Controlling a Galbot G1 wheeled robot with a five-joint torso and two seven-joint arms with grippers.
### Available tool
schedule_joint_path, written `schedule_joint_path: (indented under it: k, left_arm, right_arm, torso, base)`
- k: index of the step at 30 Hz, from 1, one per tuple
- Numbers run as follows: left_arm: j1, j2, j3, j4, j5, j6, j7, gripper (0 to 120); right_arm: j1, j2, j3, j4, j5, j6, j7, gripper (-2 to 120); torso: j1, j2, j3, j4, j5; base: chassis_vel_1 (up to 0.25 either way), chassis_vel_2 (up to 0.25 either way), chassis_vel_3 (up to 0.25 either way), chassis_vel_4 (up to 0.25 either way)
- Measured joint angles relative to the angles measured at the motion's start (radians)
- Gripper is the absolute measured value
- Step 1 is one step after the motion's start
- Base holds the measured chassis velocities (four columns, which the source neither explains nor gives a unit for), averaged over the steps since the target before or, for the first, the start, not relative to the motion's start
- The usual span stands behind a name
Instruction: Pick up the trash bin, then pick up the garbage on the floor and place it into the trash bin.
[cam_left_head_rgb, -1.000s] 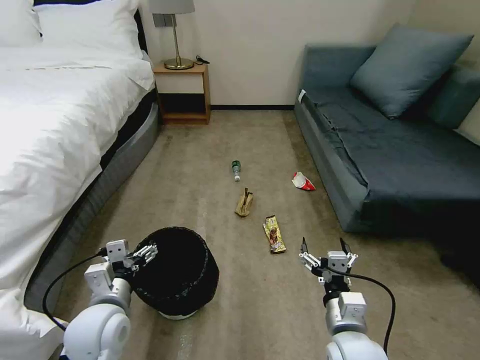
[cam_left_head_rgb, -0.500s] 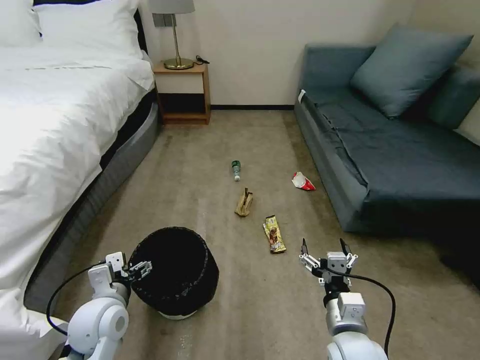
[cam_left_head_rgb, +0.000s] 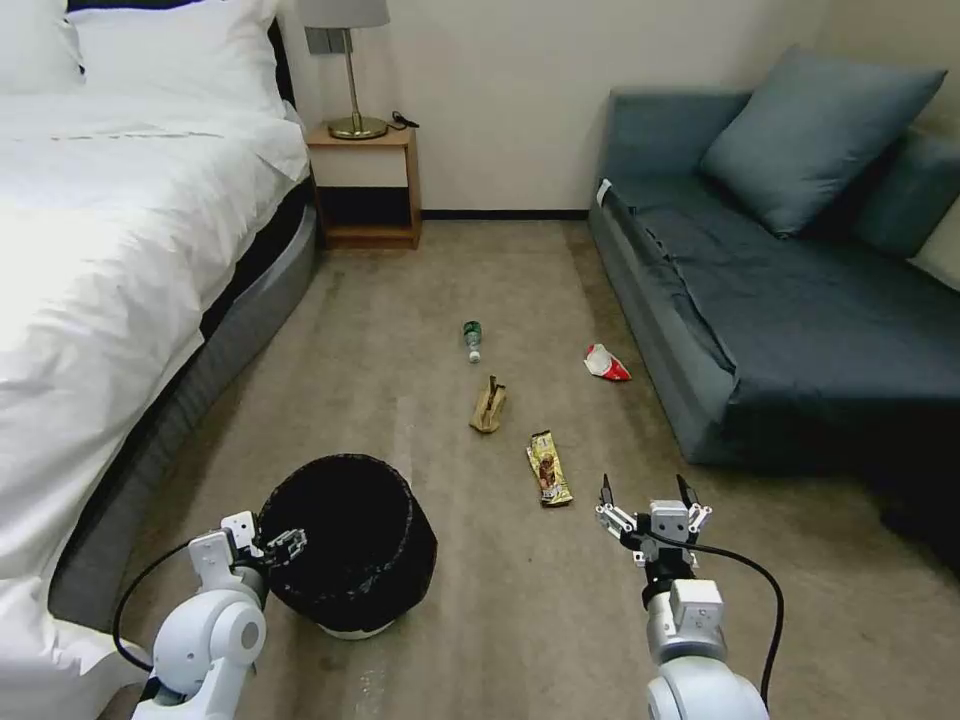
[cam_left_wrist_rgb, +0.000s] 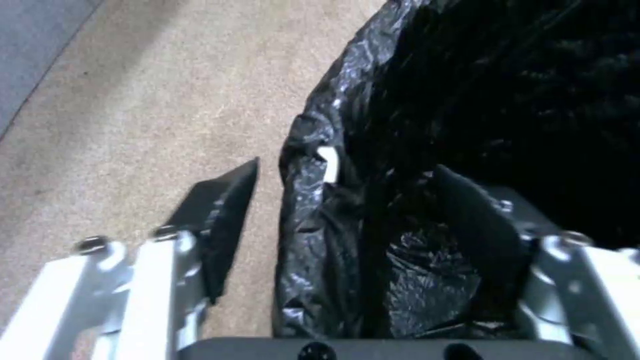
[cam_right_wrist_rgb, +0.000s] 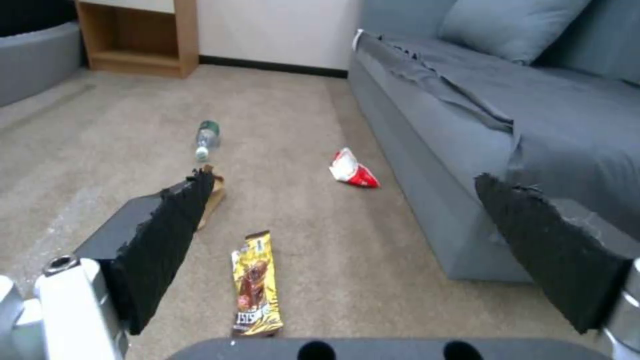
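Presently: my left gripper (cam_left_wrist_rgb: 347, 200), spread wide, straddles the trash bin (cam_left_head_rgb: 350, 540) rim; crinkled glossy black liner (cam_left_wrist_rgb: 400, 150).

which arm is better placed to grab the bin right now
Left. The left claw is open and straddles the trash bin's bag-lined rim, one finger outside, one inside. The right claw hangs open over bare carpet nearer the snack wrapper, well away from the bin.

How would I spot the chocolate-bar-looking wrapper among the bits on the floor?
Start at the blue-grey sofa and look down to the carpet near its front corner. The gold-brown snack wrapper lies flat there, closest of the litter to the right gripper. It is long, shiny and golden, unlike the dull tan cardboard piece beyond it.
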Motion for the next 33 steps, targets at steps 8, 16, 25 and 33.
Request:
schedule_joint_path:
  k: [8, 16, 25, 33]
  left_arm:
    - [-0.003, -0.002, 0.003, 0.012, -0.026, -0.001, 0.001, 34]
    - [-0.003, -0.004, 0.001, 0.006, -0.054, -0.001, 0.002, 10]
    - [-0.006, -0.014, -0.026, -0.017, -0.131, 0.011, -0.025, 5]
    - [-0.009, -0.017, -0.091, -0.080, -0.152, 0.014, -0.042, 4]
  right_arm:
    - [0.005, 0.003, 0.000, -0.002, -0.001, 0.001, 0.001, 100]
    - [0.004, 0.002, 0.001, 0.002, 0.001, 0.002, 0.002, 100]
    - [-0.006, -0.009, 0.002, 0.028, 0.048, -0.008, 0.002, 100]
    - [-0.008, -0.019, 0.003, 0.039, 0.114, 0.041, -0.002, 100]
  torso:
    - [0.000, 0.000, 0.000, 0.0002, -0.0002]
    - [0.000, 0.000, 0.000, 0.0002, -0.0010]
    - [0.000, 0.000, 0.000, -0.0004, -0.0025]
    - [0.000, -0.001, 0.001, -0.0004, -0.0017]
  base:
    - [0.000, 0.000, 0.000, 0.000]
    - [0.000, 0.000, 0.000, 0.000]
    - [0.000, 0.000, 0.000, 0.000]
    - [0.000, 0.000, 0.000, 0.000]
